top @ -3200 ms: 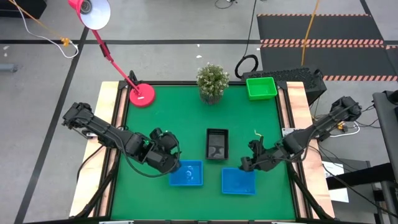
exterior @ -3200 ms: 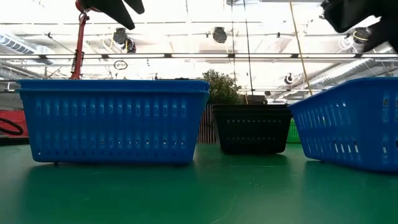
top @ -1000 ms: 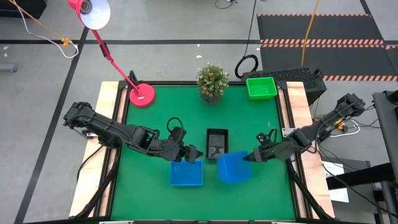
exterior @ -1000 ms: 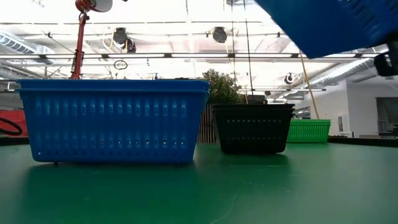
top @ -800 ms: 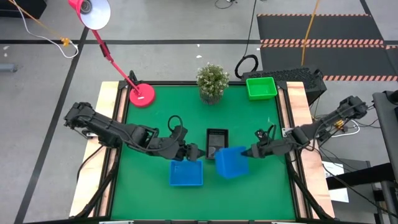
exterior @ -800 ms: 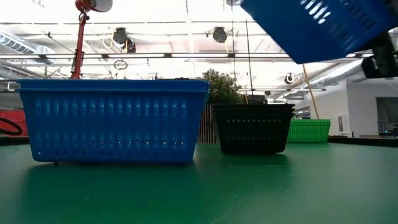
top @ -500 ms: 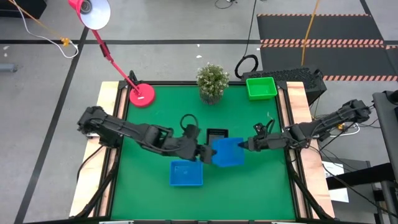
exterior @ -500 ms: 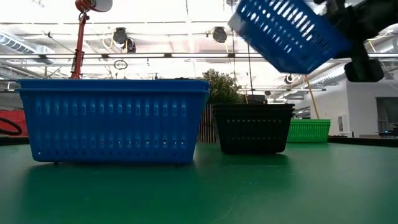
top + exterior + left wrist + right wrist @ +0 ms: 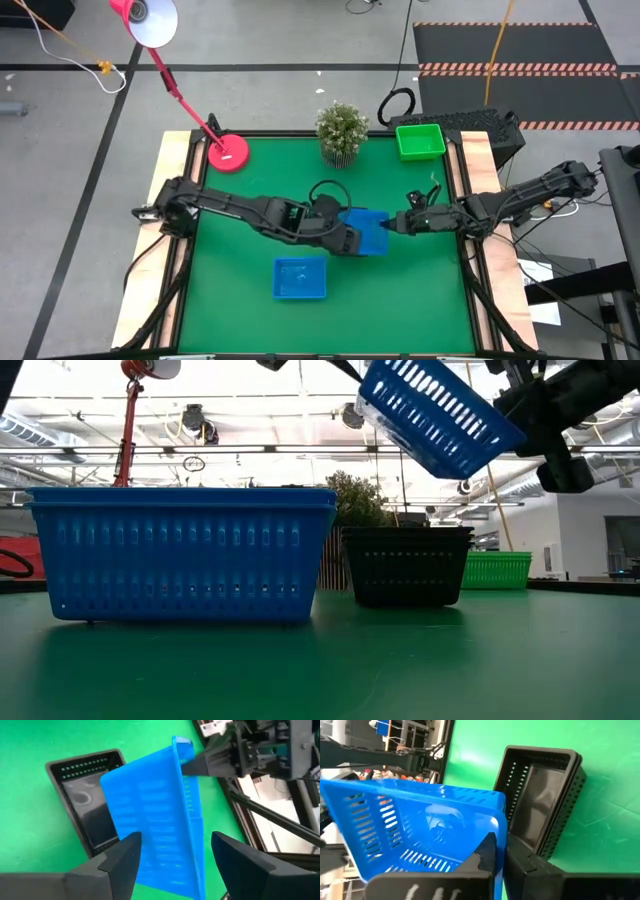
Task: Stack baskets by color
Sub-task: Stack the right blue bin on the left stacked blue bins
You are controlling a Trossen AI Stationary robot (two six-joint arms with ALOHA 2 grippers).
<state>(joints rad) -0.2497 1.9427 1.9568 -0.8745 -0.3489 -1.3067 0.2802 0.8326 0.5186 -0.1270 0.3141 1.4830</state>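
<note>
A blue basket [image 9: 368, 230] hangs tilted in the air over the black basket [image 9: 85, 800], with my right gripper [image 9: 392, 226] shut on it. Its underside faces my left gripper [image 9: 175, 842], which is open, one finger on either side of the basket; whether they touch it does not show. A second blue basket [image 9: 300, 278] rests on its base on the green table, nearer the front edge. The black basket [image 9: 405, 565] stands on its base at mid table. A green basket [image 9: 420, 140] sits at the far right corner. My right gripper pinches the blue basket's wall at its rim [image 9: 501, 837], near a corner, one finger inside and one outside. The fingers come nearly level from the table's right side. The basket is lifted clear and tipped, its open top turned toward my right arm.
A potted plant [image 9: 342, 130] stands at the far edge and a red lamp base [image 9: 228, 153] at the far left. Wooden rails [image 9: 172, 190] line the table's left and right sides. Bare green mat lies left of the resting blue basket.
My right gripper has carried the blue basket toward the far edge and a little left, over the black basket, and the basket has tipped further. My left gripper has reached toward the table's right, from over the resting blue basket to the held one, staying open.
</note>
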